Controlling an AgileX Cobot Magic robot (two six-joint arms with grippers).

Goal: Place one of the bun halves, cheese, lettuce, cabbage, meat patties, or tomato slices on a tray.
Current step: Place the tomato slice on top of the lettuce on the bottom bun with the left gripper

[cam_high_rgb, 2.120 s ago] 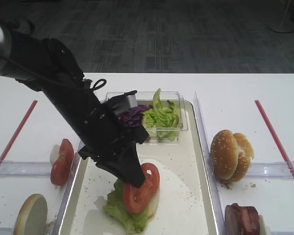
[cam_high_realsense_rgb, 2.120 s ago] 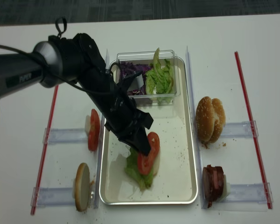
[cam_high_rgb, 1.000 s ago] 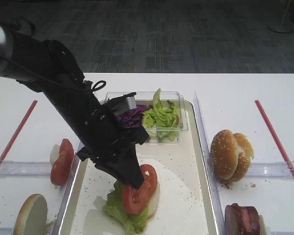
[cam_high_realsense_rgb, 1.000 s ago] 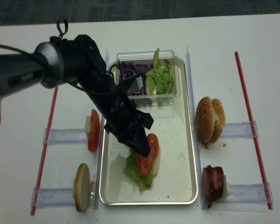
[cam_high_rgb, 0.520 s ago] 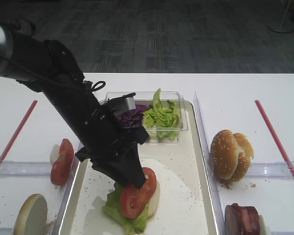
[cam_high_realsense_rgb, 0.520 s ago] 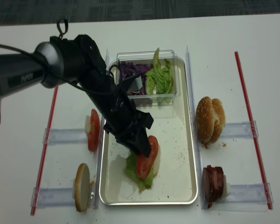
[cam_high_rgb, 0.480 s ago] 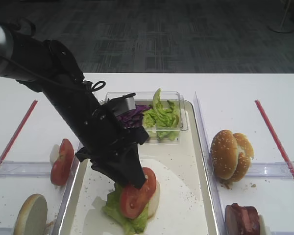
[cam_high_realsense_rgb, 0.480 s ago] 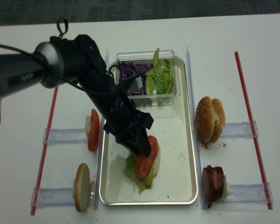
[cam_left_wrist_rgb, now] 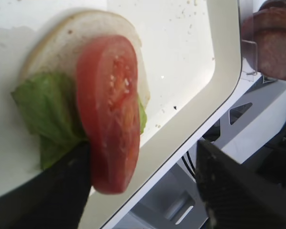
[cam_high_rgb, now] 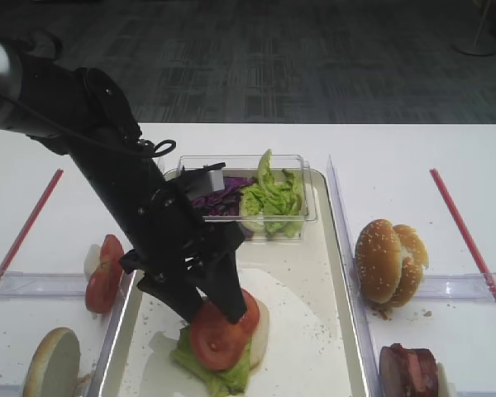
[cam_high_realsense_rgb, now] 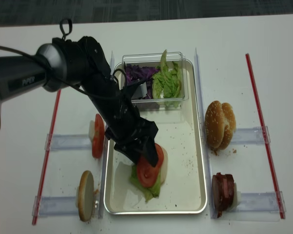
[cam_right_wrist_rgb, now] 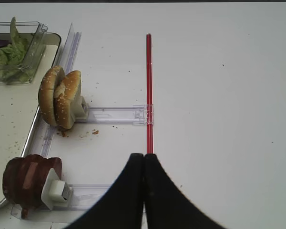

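Left gripper [cam_left_wrist_rgb: 143, 191]: jaws apart, one dark finger on each side of the wrist view; it reaches down over the near middle of the tray; one finger touches a tomato slice's lower edge, the other stands well clear of it
Right gripper [cam_right_wrist_rgb: 144, 191]: fingers pressed together with nothing between them; it hangs over bare table on the right, near the red strip [cam_right_wrist_rgb: 148, 90]
Tray [cam_high_realsense_rgb: 195, 146]: long, silvery rim, cream speckled floor; it lies in the middle of the table
Stack on the tray: a pale bun half [cam_left_wrist_rgb: 62, 40] lies cut face up; a lettuce leaf [cam_left_wrist_rgb: 43, 102] lies on it; two overlapping tomato slices rest on top, leaning against the left finger
Clear tub [cam_high_realsense_rgb: 180, 61]: at the far end of the tray; purple cabbage [cam_high_realsense_rgb: 136, 74] on the left, green lettuce [cam_high_realsense_rgb: 168, 80] on the right
Left of the tray: tomato slices [cam_high_realsense_rgb: 98, 136] stand on edge in a clear holder; nearer, a bun half [cam_high_realsense_rgb: 85, 195] stands on edge
Right of the tray: sesame bun halves [cam_high_realsense_rgb: 219, 124] stand on edge in a holder; nearer, meat patties [cam_high_realsense_rgb: 223, 191] stand likewise
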